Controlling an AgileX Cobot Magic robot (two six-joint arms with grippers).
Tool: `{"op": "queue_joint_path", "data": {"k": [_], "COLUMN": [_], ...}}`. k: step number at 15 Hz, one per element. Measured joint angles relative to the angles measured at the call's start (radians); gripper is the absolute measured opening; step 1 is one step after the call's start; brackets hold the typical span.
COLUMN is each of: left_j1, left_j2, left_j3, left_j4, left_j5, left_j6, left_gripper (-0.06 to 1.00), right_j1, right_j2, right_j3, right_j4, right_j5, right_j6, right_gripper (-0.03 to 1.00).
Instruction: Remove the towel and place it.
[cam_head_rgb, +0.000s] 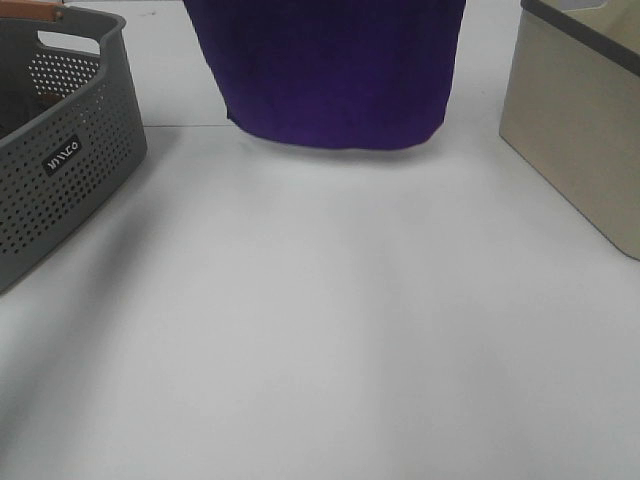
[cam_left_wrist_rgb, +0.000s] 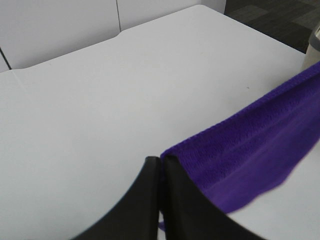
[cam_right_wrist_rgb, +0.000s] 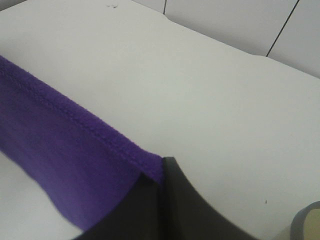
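Observation:
The deep purple towel (cam_head_rgb: 330, 70) hangs spread out at the top middle of the exterior high view, its lower edge just above the white table; both grippers are above that frame. My left gripper (cam_left_wrist_rgb: 160, 162) is shut on one top corner of the towel (cam_left_wrist_rgb: 250, 150), which stretches away taut from the black fingers. My right gripper (cam_right_wrist_rgb: 161, 167) is shut on the opposite corner, and the towel's (cam_right_wrist_rgb: 65, 145) stitched hem runs off from its fingertips.
A grey perforated basket (cam_head_rgb: 70, 150) stands at the left edge of the table. A beige box (cam_head_rgb: 580, 120) with a dark rim stands at the right. White tabletop (cam_head_rgb: 320, 330) lies below and in front of the towel.

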Motion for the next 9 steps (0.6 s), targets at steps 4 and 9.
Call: {"op": "queue_joint_path", "data": {"k": [4, 9], "left_j1": [-0.017, -0.092], "left_j2": [0.037, -0.025], "left_j3": [0.038, 0.589], "left_j4": [0.128, 0.135], "left_j5": [0.163, -0.023], "left_j6": [-0.033, -0.036], "left_gripper": [0.0, 0.0], "right_j1": [-0.02, -0.023], "right_j2": [0.001, -0.149], "right_j3": [0.08, 0.818], "right_j4": [0.001, 0.192], "right_j5": [0.121, -0.17], "right_j6": [-0.046, -0.235], "right_gripper": [0.0, 0.0]}}
